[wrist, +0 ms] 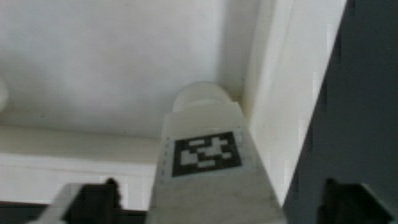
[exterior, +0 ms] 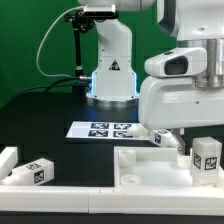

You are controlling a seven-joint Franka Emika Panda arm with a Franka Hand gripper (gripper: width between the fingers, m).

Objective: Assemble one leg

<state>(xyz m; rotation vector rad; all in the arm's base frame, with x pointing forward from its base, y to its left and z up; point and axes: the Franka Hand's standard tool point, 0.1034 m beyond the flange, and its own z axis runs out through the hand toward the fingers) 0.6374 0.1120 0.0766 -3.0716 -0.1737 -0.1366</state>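
My gripper [wrist: 217, 196] is closing on a leg [wrist: 210, 150], a white square post with a black-and-white tag. Its dark fingers [wrist: 93, 200] are on both sides of the post. The leg's rounded far end lies close to an inner corner of the white panel [wrist: 107, 70], beside its raised rim. In the exterior view the gripper [exterior: 166, 142] hangs low at the right, and the leg [exterior: 160, 137] is at the near right corner of the panel [exterior: 150, 178]. I cannot tell whether the leg's tip touches the panel.
A tagged leg [exterior: 206, 156] stands on the panel's right side. Two more legs [exterior: 37, 171] [exterior: 8, 160] lie at the exterior view's left. The marker board [exterior: 100, 129] lies behind the panel, in front of the robot base [exterior: 110, 70].
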